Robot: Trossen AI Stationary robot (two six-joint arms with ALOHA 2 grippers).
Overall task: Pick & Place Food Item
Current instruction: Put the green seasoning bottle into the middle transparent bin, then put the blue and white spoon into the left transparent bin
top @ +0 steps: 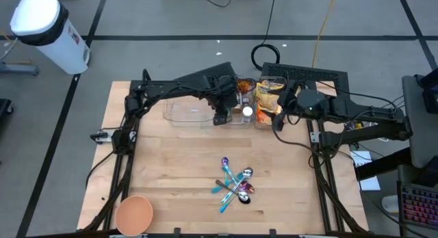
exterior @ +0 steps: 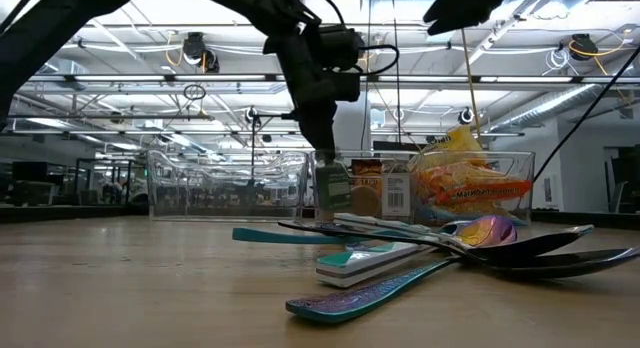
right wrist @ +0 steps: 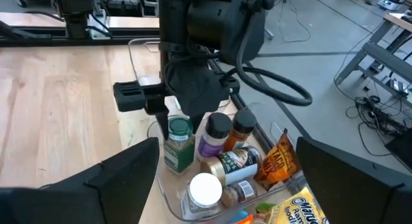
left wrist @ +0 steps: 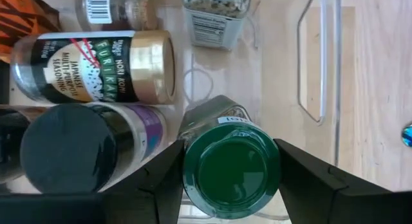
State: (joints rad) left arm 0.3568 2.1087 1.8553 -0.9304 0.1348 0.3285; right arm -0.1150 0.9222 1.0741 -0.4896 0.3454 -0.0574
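Green-lidded jar (left wrist: 232, 169) upright among other jars in the middle clear bin (right wrist: 168, 208), gripped by the left gripper (left wrist: 230, 179) with jaws either side, seemingly to lift it, right gripper (right wrist: 222, 179) waiting spread open above the snack bags (top: 269, 94).

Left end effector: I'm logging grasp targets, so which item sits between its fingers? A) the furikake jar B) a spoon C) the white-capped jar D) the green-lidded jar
D: in the left wrist view, the left end effector has a finger on each side of the green-lidded jar in the clear bin.
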